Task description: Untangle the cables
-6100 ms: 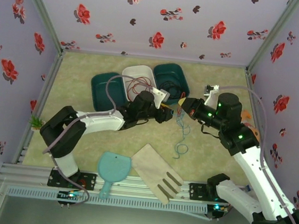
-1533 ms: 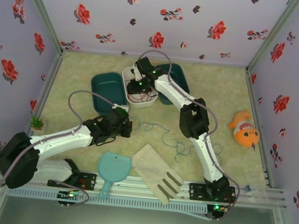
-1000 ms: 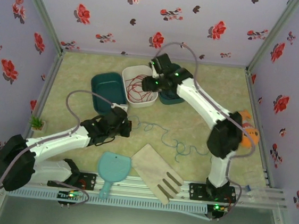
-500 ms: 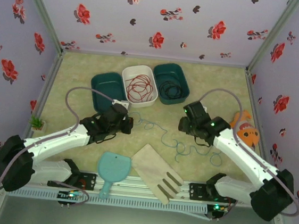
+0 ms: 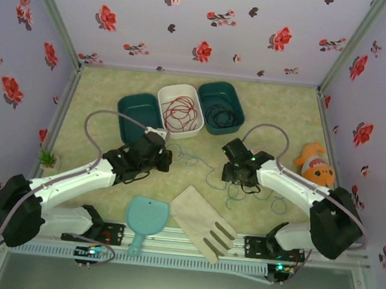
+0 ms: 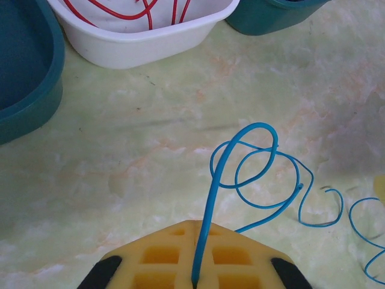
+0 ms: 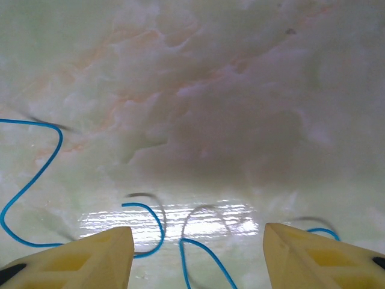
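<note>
Currently clamping the teal-blue cable (image 6: pixel 211 180) between the left fingers (image 6: pixel 195 268), closed tight on the strand. Beyond them, looping rightward across the worktop (image 5: pixel 279 112) in loose curls. Hovering low over those curls with the right fingers (image 5: pixel 229 170), spread wide, holding nothing. Coiled in the white bin (image 5: pixel 163 96): the red cable (image 5: pixel 183 111). Coiled in the teal bin (image 5: pixel 220 85) just beside it: the black cable (image 5: pixel 218 115).

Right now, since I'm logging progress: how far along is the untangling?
Done: red cable in the white bin, black cable in the teal bin. In hand: left gripper grips the blue cable, right gripper open over its loops. Left: getting it into the empty teal bin.
</note>
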Robot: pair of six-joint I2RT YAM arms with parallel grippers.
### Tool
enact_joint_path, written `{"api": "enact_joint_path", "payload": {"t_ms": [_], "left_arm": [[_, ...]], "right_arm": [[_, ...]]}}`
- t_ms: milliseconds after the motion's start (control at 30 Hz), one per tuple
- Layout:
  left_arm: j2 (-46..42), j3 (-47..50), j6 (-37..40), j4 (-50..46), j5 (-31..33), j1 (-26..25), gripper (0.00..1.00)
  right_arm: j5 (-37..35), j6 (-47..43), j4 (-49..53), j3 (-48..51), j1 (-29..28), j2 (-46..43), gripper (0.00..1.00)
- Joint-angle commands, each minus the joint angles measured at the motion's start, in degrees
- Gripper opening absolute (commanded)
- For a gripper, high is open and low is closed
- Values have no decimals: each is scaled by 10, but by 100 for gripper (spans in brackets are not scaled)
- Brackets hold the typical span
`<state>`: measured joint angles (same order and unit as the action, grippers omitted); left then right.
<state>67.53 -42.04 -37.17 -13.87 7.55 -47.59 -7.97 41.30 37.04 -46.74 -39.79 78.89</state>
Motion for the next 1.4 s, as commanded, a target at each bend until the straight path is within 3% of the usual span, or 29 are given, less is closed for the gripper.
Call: {"api": "enact_joint_path", "payload": {"t_ms": [0, 433, 1200, 1367], "left_arm": [[2, -21, 6, -12, 11, 3, 0], [-15, -47, 24, -38, 16, 4, 0], [-123, -157, 162, -122, 147, 7, 0], [-138, -157, 201, -100, 137, 7, 0]], "right_arm": [[-9, -28, -15, -33, -13, 34, 59], [11, -19, -24, -31, -20, 154, 61], [1, -1, -5, -35, -20, 191, 57], [1, -14, 12, -58, -20, 159, 57]]}}
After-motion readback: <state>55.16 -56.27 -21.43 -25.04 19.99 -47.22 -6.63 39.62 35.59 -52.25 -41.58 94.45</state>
